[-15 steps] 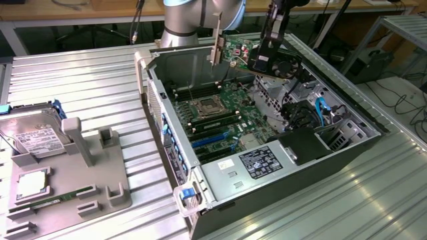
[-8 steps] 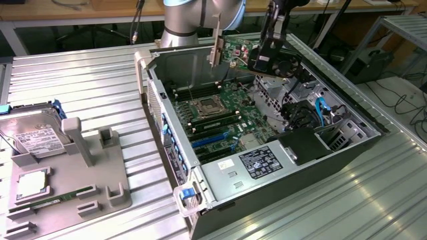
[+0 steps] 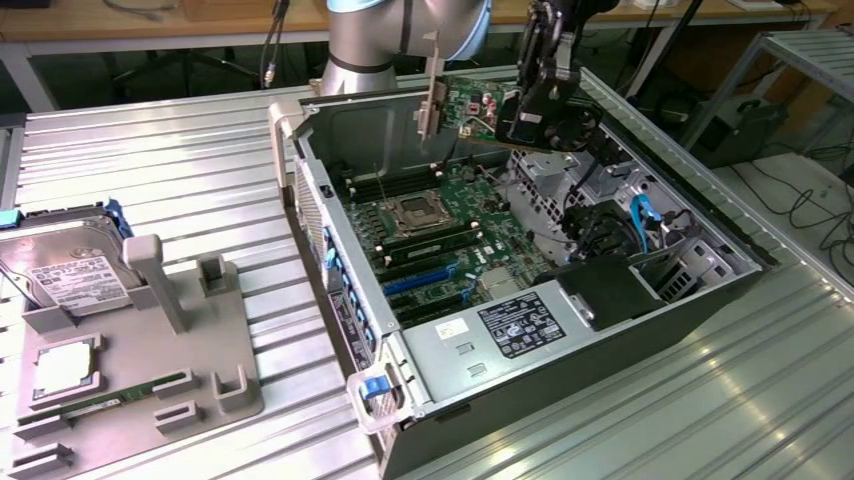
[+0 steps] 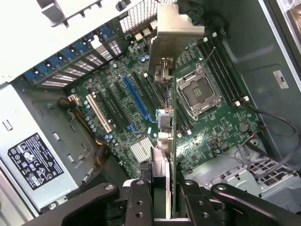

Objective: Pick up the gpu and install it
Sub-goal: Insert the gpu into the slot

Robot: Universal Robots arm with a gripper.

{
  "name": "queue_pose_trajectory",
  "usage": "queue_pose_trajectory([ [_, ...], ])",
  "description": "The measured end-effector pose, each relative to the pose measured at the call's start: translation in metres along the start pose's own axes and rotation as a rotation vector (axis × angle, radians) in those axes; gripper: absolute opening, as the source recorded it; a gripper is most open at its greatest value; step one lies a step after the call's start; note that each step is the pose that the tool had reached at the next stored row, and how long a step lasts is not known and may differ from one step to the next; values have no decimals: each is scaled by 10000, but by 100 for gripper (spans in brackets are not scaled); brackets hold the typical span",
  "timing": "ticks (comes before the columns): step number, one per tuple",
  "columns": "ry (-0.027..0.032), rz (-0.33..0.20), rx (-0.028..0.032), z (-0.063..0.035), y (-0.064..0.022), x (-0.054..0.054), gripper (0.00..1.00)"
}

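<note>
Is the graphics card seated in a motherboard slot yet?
No, the graphics card hangs clamped in the gripper above the motherboard, clear of its slots.

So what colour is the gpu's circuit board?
Green; the gpu shows it best in the exterior view.

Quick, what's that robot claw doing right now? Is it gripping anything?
The gripper is closed on the gpu, holding it above the open computer case.
</note>
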State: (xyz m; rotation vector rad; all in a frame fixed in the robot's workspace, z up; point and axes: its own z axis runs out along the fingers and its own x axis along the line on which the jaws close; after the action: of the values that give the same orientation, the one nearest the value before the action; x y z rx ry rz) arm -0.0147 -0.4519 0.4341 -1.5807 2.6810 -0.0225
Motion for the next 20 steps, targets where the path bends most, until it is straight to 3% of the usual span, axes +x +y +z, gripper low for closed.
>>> queue_pose_trajectory([
  [12,-29,-1036,-20,11,9,5,28],
  [20,-40,-2133,-78,42,21,12,28],
])
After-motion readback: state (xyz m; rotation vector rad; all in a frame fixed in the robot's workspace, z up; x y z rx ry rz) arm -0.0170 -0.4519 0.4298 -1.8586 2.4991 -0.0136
